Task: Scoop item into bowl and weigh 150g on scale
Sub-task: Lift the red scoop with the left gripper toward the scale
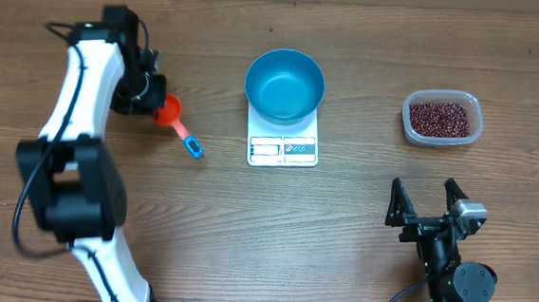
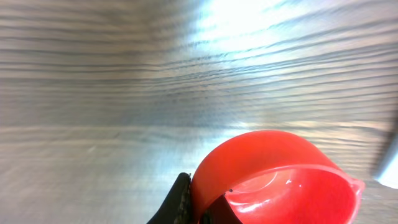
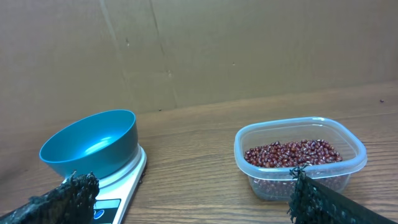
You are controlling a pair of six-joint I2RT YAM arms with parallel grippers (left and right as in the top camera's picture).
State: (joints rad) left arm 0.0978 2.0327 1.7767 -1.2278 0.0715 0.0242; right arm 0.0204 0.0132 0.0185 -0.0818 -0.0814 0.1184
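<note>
- Brown wood counter [image 1: 339, 242] holds all the things.
- Blue bowl [image 1: 285, 84] sits on the white scale [image 1: 284, 148], in the middle of the counter. The bowl covers the far part of the scale. The end with the little screen sticks out toward the robot.
- Small dark red beans [image 1: 440, 117] lie in a heap in a clear tub [image 1: 407, 118]. The tub stands to the right of the bowl, well apart from it.
- To the left of the scale is a scoop [image 1: 169, 114]. It is near the scale but does not touch it. It has a red cup and a handle with a blue tip, and the tip points down toward the scale's near corner.
- Left fingers [image 1: 152, 105] are pressed together on the scoop, pinching the wall of the red cup. In the left wrist view the cup fills the bottom right, and one black finger sits tight against its outside.
- The scoop is up in the air, off the counter.
- Right fingers [image 1: 423, 195] are spread wide and hold nothing. They are on the right side, close to the robot, well apart from the tub.
- In the right wrist view, the tub of beans is ahead on the right, and the bowl on the scale is ahead on the left.
</note>
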